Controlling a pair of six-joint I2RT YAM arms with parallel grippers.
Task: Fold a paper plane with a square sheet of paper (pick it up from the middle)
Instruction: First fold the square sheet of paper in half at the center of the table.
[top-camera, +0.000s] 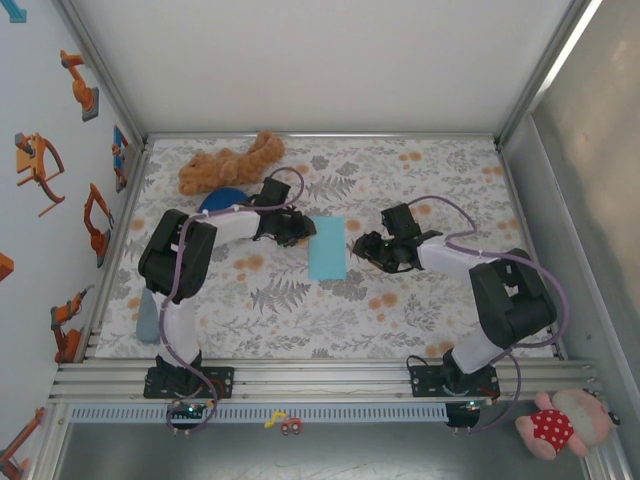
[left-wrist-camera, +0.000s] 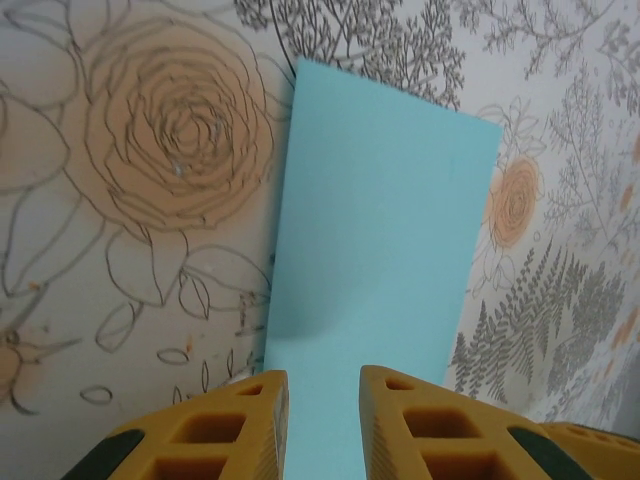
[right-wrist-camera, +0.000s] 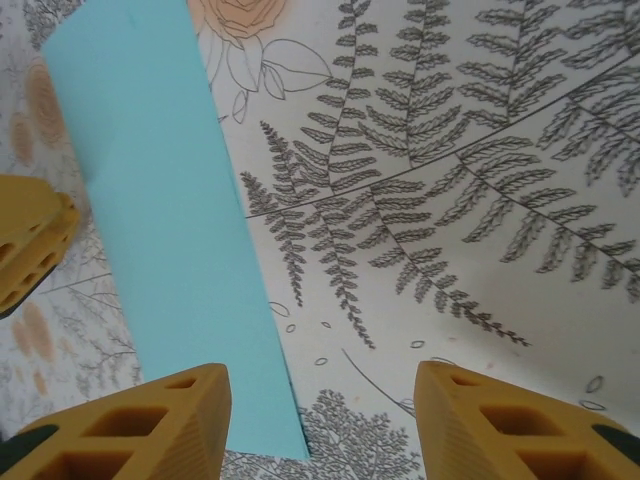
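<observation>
The light cyan-blue sheet of paper (top-camera: 328, 248) lies flat on the flowered mat as a narrow rectangle, folded in half. My left gripper (top-camera: 303, 232) hovers at its left long edge. In the left wrist view the paper (left-wrist-camera: 380, 230) runs under the left gripper (left-wrist-camera: 323, 385), whose jaws stand a narrow gap apart with nothing pinched. My right gripper (top-camera: 362, 248) sits just right of the sheet. It (right-wrist-camera: 322, 385) is half open over bare mat, its left finger above the paper's (right-wrist-camera: 160, 200) corner. A left fingertip (right-wrist-camera: 30, 245) shows across the sheet.
A brown plush toy (top-camera: 228, 165) lies at the back left with a dark blue dome (top-camera: 222, 198) beside it, under the left arm. A pale blue object (top-camera: 148, 318) stands by the left arm's base. A pink plush (top-camera: 560, 425) lies beyond the front rail (top-camera: 320, 375).
</observation>
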